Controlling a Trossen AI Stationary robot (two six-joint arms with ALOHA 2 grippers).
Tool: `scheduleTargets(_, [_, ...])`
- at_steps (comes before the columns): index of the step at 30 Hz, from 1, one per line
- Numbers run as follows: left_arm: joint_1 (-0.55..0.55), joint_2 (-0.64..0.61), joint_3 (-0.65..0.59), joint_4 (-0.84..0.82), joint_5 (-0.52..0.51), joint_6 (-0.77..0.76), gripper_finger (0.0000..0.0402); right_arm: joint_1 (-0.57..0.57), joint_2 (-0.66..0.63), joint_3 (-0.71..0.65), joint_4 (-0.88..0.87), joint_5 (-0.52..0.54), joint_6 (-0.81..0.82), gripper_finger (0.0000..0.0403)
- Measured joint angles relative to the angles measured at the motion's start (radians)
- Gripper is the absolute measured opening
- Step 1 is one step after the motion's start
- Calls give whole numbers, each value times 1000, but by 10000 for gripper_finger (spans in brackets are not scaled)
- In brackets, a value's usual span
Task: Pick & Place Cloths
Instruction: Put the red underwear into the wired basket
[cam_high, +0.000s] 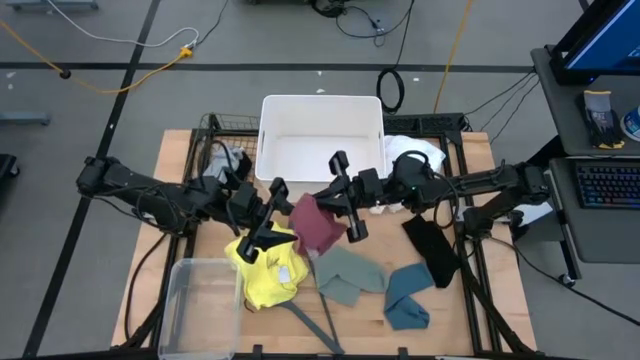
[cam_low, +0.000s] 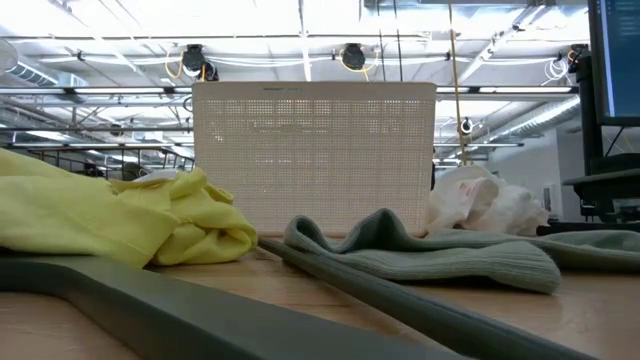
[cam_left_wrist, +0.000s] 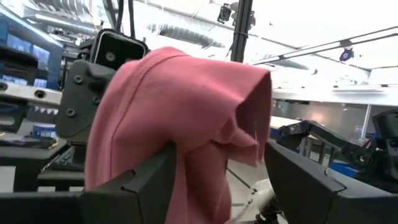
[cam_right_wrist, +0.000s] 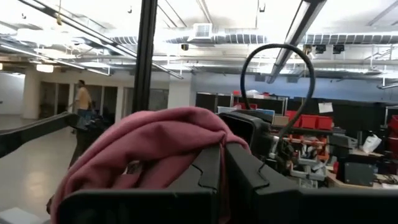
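Maroon cloth (cam_high: 318, 225) hangs above the counter (cam_high: 180, 160), between both tools in front of the white bin (cam_high: 320, 138). Right tool (cam_high: 348, 196) is clamped on it; left tool (cam_high: 270, 215) seems parted, cloth hanging between its fingers (cam_left_wrist: 134, 186). Yellow cloth (cam_high: 268, 270) lies below.

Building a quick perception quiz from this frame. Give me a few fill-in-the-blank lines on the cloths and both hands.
1. Both hands meet at the ____ cloth, raised above the table.
2. The right hand is ____ on that cloth.
3. The left hand hangs over the ____ cloth.
4. The white bin holds ____ cloths.

Missing words: maroon; shut; yellow; no
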Motion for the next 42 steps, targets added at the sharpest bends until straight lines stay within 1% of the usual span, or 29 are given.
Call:
scheduleTargets(3, [0,0,0,5,-6,5,248,0,0,0,0,-2,-4,0])
scheduleTargets(15, [0,0,0,2,-121,94,248,3,0,0,-15,-3,-4,0])
scheduleTargets(20, [2,8,0,8,-130,89,248,3,2,0,-36,-1,-16,0])
scheduleTargets(23, [2,10,0,6,-137,111,246,4,12,0,-29,-1,-16,0])
scheduleTargets(25, [2,10,0,7,-171,114,239,4,13,0,-31,-3,-13,0])
scheduleTargets(28, [4,10,0,1,-219,125,212,4,10,0,-42,-4,-8,0])
scheduleTargets(31, [17,10,0,1,-227,135,167,4,11,0,-49,-4,-8,0])
scheduleTargets(38, [49,10,0,5,-209,133,22,3,10,0,-52,-3,-7,3])
scheduleTargets(39, [53,10,0,4,-195,133,14,3,10,0,-56,-3,-7,5])
scheduleTargets(42, [56,10,0,4,-172,133,14,3,10,0,-65,-4,14,14])
